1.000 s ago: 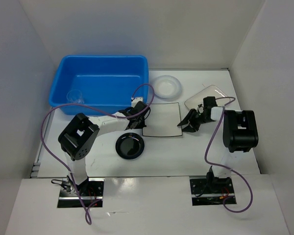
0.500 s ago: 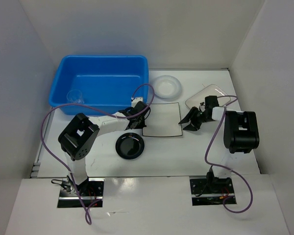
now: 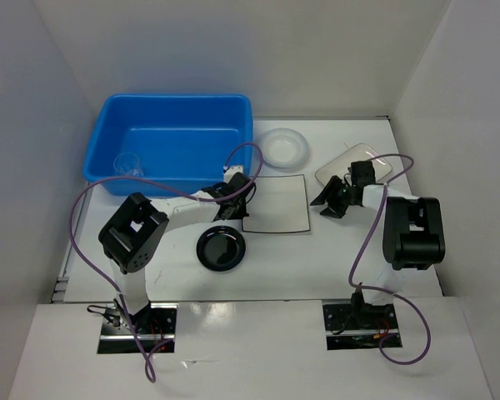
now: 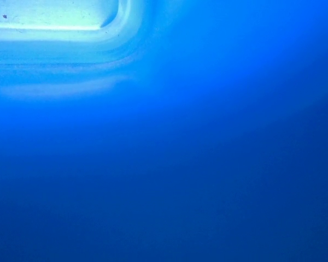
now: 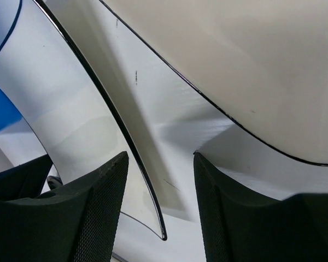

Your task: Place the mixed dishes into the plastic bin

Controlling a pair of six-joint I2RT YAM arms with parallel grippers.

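The blue plastic bin (image 3: 177,117) stands at the back left with the small clear cup (image 3: 127,164) inside it. The square white plate with dark rim (image 3: 275,204) lies mid-table. The black saucer (image 3: 222,249) lies in front of it, the white bowl (image 3: 282,147) behind it, and the pale plate (image 3: 360,158) at the right. My left gripper (image 3: 233,200) sits between the bin's near right corner and the square plate's left edge. Its wrist view shows only the blue bin wall (image 4: 164,136). My right gripper (image 3: 327,201) (image 5: 159,207) is open, and the square plate's dark-rimmed right edge lies just left of its fingers (image 5: 76,218).
White walls close the table at the back and on both sides. A purple cable loops from each arm over the table. The pale plate's underside or edge (image 5: 251,65) fills the upper right of the right wrist view.
My right gripper has moved right and back, away from the square plate's right edge toward the pale plate. The left arm and the dishes have not moved.
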